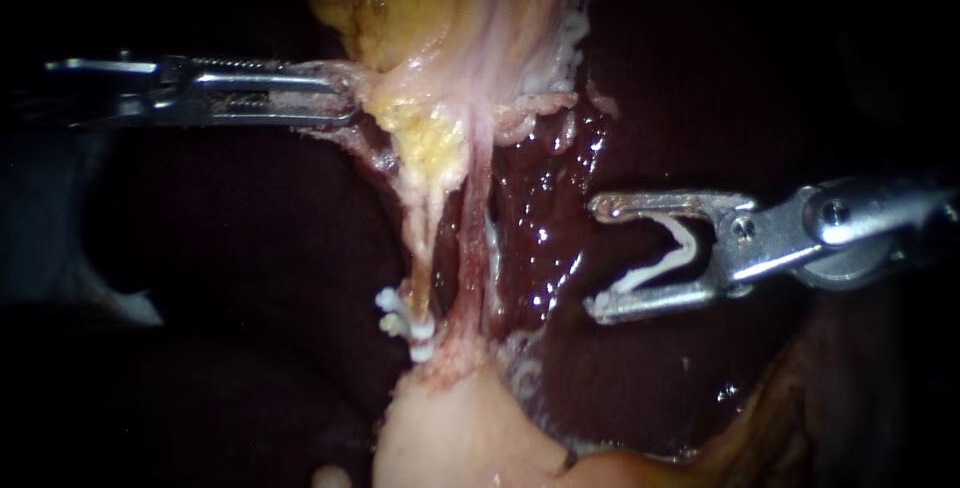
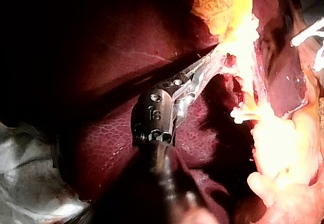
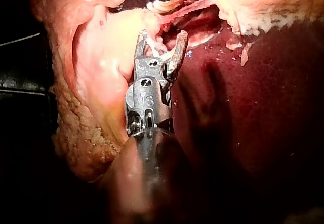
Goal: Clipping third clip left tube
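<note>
Right instrument (image 1: 600, 258) brings a white clip (image 1: 665, 258) in beside the left tube (image 1: 430, 238), not yet touching it.

Endoscope view: its jaws stand wide apart with the clip seated between them, touching both, over the dark liver (image 1: 545, 218). The left tube runs down the middle, with two clips (image 1: 405, 326) already on its lower end (the right tube (image 1: 472, 248) lies just beside it). The left instrument (image 1: 345, 98) has its jaws clamped on pale tissue (image 1: 375, 83) under the yellow fat (image 1: 420, 8). Left wrist view: the left instrument's jaws are closed on that pale strand beside the fat, the white clips ahead and to one side. Right wrist view: the right instrument's jaws are spread, near the tubes ahead but not around them.
</note>
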Robot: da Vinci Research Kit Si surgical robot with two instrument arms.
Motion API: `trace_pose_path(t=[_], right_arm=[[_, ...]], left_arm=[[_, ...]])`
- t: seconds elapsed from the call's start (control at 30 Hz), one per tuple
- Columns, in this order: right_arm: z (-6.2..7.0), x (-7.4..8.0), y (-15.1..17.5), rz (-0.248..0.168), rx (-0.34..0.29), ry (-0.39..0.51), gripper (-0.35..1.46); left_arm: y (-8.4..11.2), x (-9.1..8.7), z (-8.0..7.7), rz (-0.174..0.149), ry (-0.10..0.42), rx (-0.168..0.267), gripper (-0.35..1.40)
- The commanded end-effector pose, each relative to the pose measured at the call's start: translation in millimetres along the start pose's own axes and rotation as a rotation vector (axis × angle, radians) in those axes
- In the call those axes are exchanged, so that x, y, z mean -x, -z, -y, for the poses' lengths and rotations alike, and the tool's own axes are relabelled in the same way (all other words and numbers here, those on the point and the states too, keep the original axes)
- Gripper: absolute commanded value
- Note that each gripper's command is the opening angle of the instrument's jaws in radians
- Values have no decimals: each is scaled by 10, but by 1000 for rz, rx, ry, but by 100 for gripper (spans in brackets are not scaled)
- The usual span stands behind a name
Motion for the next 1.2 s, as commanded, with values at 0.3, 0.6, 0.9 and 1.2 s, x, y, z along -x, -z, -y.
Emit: trace_pose_path(t=[0.3,0.6,0.9,1.2], right_arm=[[0,1,1,0,-1,0,50],[1,-1,-2,-6,-20,1,50],[10,-28,-52,-40,-83,-107,50],[-1,-54,-106,-110,-100,-219,50]], left_arm=[[57,-45,0,-22,26,-4,-35],[84,-55,3,-40,36,-16,-35],[79,-53,0,-42,37,-20,-35],[78,-52,-1,-43,36,-23,-35]])
